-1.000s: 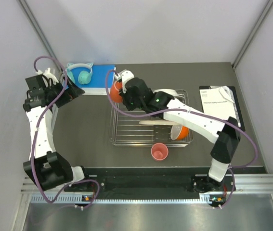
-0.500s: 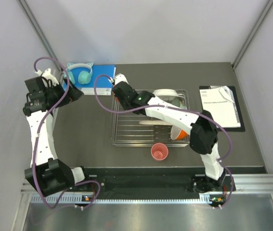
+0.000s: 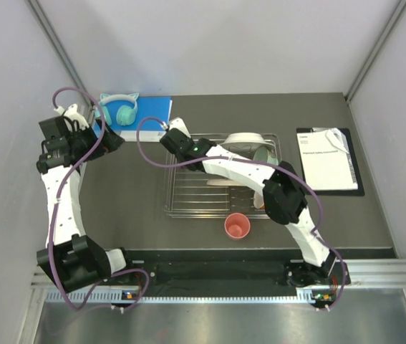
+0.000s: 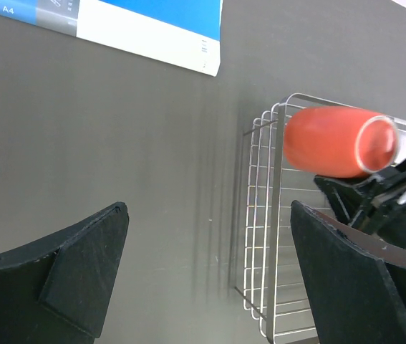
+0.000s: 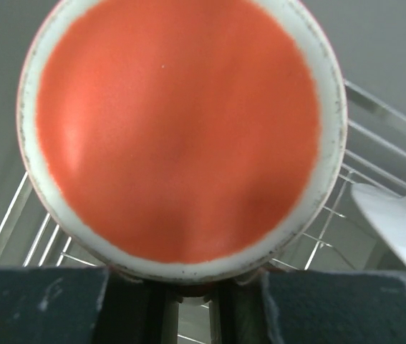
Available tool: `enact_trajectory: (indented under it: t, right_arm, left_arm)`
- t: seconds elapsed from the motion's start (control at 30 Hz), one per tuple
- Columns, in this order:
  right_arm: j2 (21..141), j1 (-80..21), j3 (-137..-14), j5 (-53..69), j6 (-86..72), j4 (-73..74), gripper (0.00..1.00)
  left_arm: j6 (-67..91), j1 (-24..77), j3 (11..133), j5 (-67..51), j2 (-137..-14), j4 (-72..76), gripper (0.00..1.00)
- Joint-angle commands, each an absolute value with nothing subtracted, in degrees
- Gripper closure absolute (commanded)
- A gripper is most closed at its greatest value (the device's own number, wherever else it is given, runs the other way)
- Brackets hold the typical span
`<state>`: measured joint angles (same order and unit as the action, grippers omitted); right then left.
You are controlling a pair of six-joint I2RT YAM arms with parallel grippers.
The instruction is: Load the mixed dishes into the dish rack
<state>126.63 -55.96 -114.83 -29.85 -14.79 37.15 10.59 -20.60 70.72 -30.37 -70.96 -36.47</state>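
Grip of right gripper [image 5: 213,290]: narrow, closed on orange handled mug [image 4: 335,141], presumably at handle. Hangs over 10 o'clock corner of dish rack [image 3: 188,201], long axis tilted, round end up toward right wrist. Left gripper [image 4: 206,276]: wide open, empty, farther off.

Right arm [image 3: 238,170] bars the dish rack [image 3: 188,195] — near-left tines free.
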Motion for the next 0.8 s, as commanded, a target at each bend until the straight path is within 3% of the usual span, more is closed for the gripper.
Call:
enact_trajectory:
  t: [0.0, 0.77]
  right_arm:
    - [125.7, -55.7, -116.8, -30.0, -17.3, 33.5, 1.0]
    - [129.5, -53.9, -109.2, -25.6, -20.6, 29.1, 1.0]
  left_arm:
    - [9.6, -20.7, 70.3, -30.0, -69.3, -33.6, 0.01]
    - [9.2, -20.7, 69.1, -30.0, -69.3, -32.0, 0.01]
